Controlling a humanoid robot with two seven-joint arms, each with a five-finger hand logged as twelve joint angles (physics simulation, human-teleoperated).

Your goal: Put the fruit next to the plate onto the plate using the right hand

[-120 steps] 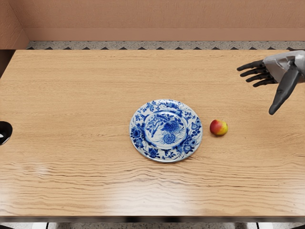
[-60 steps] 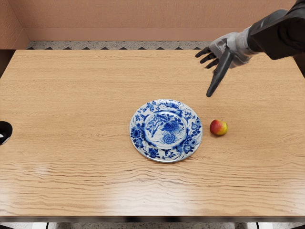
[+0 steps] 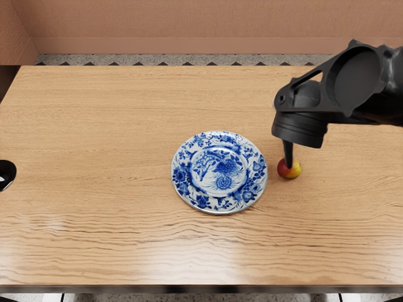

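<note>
Apple (image 3: 290, 170) is the one to watch: red and yellow, on the wood just off the plate's right rim and clear of it, a little right of the tabletop's middle. Biggest first. The wooden tabletop (image 3: 94, 126) fills the view. The right arm (image 3: 352, 82) comes in from the right edge, wrist pointing nearly straight down over the fruit. The blue-and-white patterned plate (image 3: 184, 179) lies at the centre with nothing on it. At the left edge, part of a glossy black rounded object.

Now the right hand (image 3: 288, 150). The wrist hides nearly all of it, so I can't tell how wide it's spread. One dark fingertip (image 3: 288, 158) drops to the apple's upper left, at or just above the skin.

This is the reach, I'd say. Done well, the hand settles centred over that round fruit and closes from both sides. A poke from one side could roll it away.
</note>
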